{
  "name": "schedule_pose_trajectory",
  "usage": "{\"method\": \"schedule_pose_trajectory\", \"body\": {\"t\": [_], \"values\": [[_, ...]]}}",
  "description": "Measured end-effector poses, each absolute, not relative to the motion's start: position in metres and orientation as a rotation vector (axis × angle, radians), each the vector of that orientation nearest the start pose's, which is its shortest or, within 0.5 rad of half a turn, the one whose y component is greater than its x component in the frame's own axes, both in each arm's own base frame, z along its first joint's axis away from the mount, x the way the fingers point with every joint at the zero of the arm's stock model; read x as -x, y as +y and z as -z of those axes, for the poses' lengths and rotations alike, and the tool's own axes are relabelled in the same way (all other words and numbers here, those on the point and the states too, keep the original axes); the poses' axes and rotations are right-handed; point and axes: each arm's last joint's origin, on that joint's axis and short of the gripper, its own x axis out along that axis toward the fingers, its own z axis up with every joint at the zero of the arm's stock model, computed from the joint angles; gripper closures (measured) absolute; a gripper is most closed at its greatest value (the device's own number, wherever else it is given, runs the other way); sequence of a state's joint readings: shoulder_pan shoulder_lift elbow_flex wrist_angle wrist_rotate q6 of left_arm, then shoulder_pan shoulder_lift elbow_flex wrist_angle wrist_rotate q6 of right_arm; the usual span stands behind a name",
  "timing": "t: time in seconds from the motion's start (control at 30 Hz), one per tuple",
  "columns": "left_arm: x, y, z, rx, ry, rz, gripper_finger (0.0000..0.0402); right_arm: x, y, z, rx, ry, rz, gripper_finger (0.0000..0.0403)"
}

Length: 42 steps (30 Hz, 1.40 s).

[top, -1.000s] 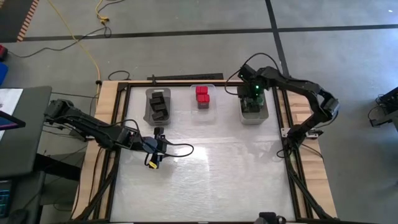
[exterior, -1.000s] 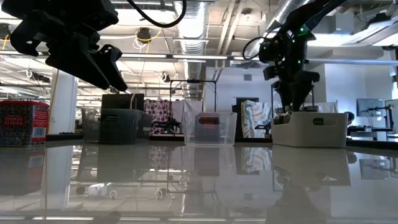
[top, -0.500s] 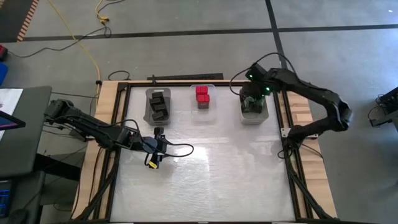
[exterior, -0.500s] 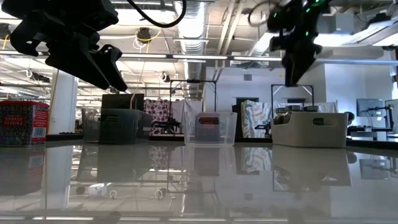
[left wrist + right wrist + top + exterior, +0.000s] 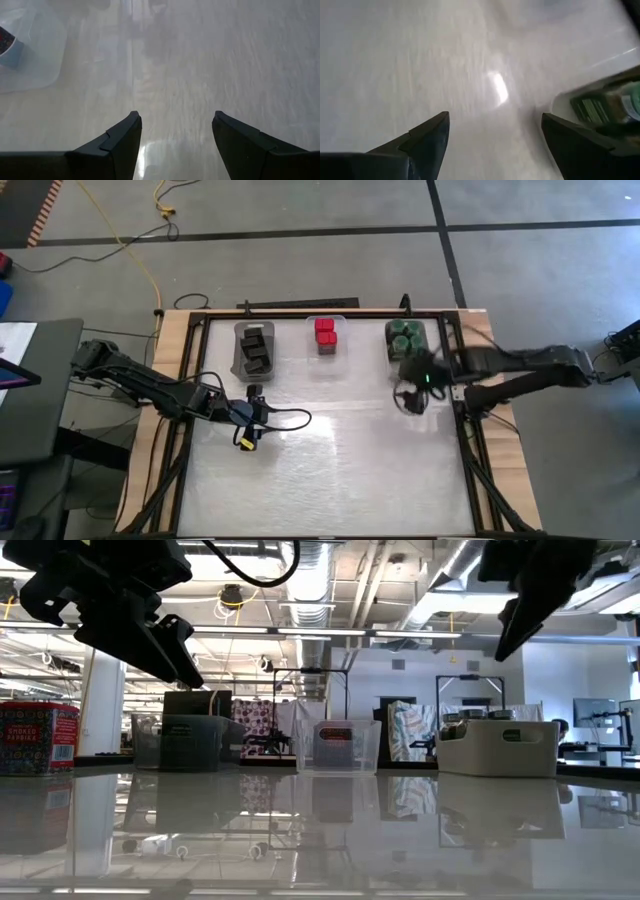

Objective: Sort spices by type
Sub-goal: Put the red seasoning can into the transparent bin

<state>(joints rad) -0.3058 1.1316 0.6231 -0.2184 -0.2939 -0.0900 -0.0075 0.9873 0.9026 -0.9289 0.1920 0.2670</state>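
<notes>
Three bins stand in a row at the table's far side. The left bin [image 5: 240,365] holds black boxes [image 5: 256,350]. Red boxes [image 5: 325,332] sit in the middle bin [image 5: 327,365], and green-lidded jars [image 5: 406,337] in the right bin [image 5: 392,358]. My left gripper [image 5: 175,117] hangs open over bare table near the black boxes' bin, nothing between its fingers. My right gripper [image 5: 495,117] is open and empty above the table, just on the near side of the jars' bin [image 5: 600,105].
In the low view a red tin [image 5: 35,738] stands at the picture's left edge. Bare glossy table [image 5: 340,470] spreads between the bins and the near edge. Dark rails [image 5: 470,450] run along the table's sides, and a cable [image 5: 290,420] loops by my left gripper.
My right gripper has risen out of the green jars' bin and swung toward the table's near edge, rolling as it went. It now hangs over bare table in front of that bin. The jars have stayed in the bin.
</notes>
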Motion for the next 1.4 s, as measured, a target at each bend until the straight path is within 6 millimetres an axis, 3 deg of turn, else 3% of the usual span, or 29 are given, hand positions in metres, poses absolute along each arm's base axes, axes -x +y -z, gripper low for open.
{"method": "schedule_pose_trajectory", "body": {"t": [0.2,0.37,0.5,0.77,1.03,1.27,1.4], "values": [[-0.215,-0.059,-0.212,-0.133,0.693,-0.018,0.0168,-0.189,0.035,-0.24,-0.156,0.714,0.446,0.0058],[-0.214,-0.059,-0.212,-0.142,0.693,-0.015,0.0168,-0.21,0.065,-0.213,-0.182,0.563,0.327,0.0058],[-0.215,-0.059,-0.213,-0.103,0.688,-0.026,0.0168,-0.222,0.079,-0.194,-0.144,0.586,0.29,0.0058],[-0.214,-0.057,-0.212,-0.061,0.683,-0.098,0.0156,-0.241,0.088,-0.16,-0.1,0.633,0.323,0.0058],[-0.213,-0.056,-0.211,-0.025,0.694,-0.144,0.0071,-0.257,0.093,-0.127,-0.068,0.624,0.379,0.0058],[-0.213,-0.057,-0.211,0.037,0.702,-0.13,0.0062,-0.263,0.098,-0.11,-0.052,0.621,0.364,0.0058],[-0.211,-0.058,-0.214,0.12,0.777,-0.07,0.0062,-0.264,0.098,-0.111,-0.049,0.616,0.361,0.0058]]}}
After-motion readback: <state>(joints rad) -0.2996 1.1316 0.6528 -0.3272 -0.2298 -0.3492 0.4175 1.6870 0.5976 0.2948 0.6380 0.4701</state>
